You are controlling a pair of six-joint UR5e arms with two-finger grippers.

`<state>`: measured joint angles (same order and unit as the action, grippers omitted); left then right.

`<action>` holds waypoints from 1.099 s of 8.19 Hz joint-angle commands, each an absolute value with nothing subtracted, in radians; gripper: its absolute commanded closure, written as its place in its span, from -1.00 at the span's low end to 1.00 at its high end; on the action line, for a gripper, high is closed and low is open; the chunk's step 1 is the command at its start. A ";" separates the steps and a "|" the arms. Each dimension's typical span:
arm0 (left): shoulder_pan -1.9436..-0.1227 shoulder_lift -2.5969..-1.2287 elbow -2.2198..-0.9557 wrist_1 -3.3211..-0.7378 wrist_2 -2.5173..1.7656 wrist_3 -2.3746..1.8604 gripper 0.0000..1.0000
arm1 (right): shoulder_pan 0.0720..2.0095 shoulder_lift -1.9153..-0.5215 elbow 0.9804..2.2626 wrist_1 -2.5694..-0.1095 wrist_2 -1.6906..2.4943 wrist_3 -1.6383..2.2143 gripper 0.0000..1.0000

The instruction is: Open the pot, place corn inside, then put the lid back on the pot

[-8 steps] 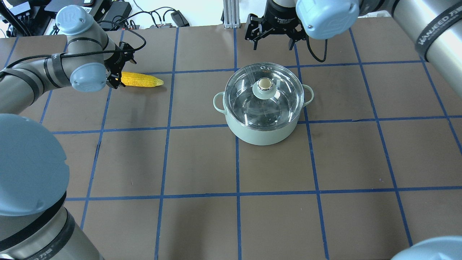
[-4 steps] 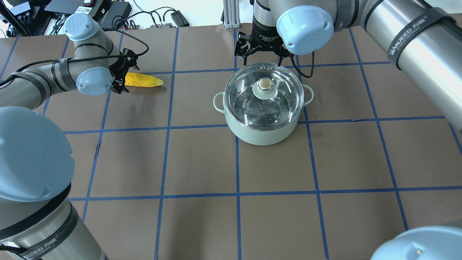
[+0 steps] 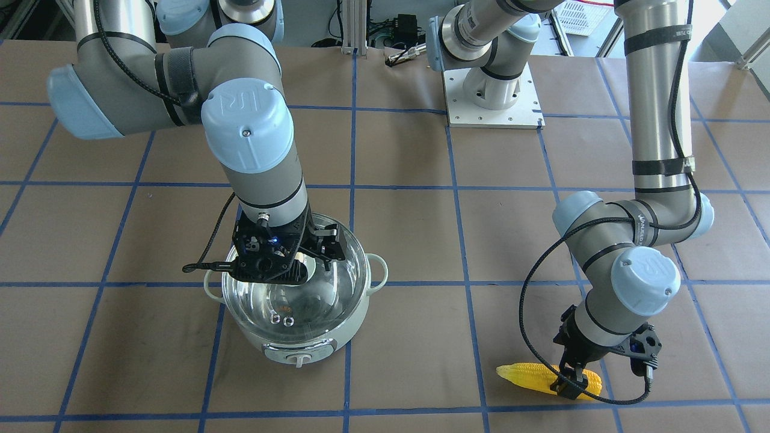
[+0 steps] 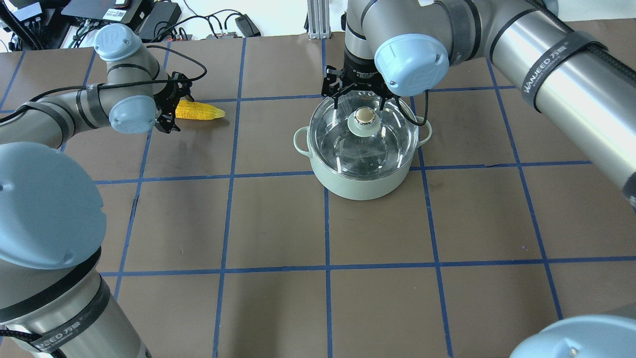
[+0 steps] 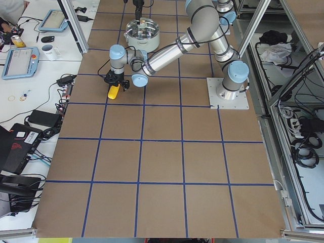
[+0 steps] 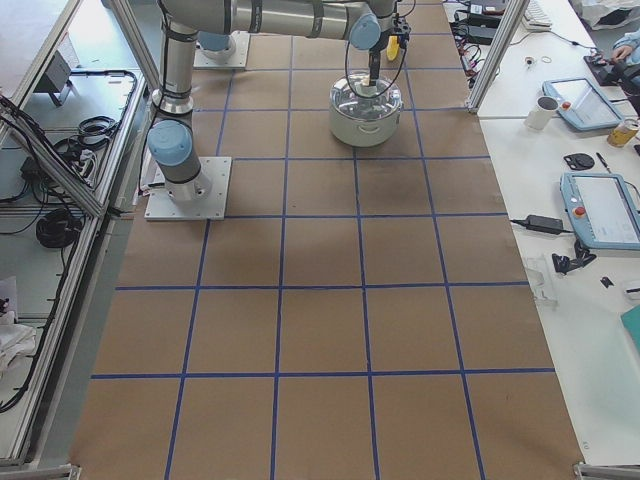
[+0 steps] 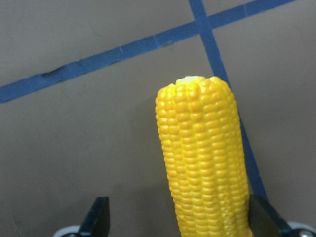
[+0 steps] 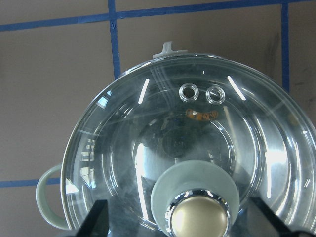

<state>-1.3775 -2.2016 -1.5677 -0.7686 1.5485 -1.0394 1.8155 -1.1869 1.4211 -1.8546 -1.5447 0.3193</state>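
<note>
Swung in since a second ago, my right hand (image 4: 359, 99) hangs spread astride the knob of the lid (image 4: 338, 141), which sits on the pot (image 4: 365, 188), while my left hand (image 4: 170, 105) straddles, spread, the corn (image 4: 201, 110) on the desk (image 4: 278, 219).

We count, on the brown gridded worktop (image 4: 273, 223): one round pale mint-green electric pot (image 4: 365, 186), one clear glass dome lid (image 4: 338, 141), one bright yellow ear of corn (image 4: 201, 110), two grippers: left gripper (image 4: 173, 107), right gripper (image 4: 364, 100).

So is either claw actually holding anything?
Nothing yet: left gripper open astride the corn near its thick end, right gripper open over the lid knob.
</note>
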 commanded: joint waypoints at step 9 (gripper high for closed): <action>-1.378 -2.119 -1.571 -0.843 1.546 -1.015 1.00 | 1.815 -1.186 1.468 -1.871 -1.578 0.313 0.15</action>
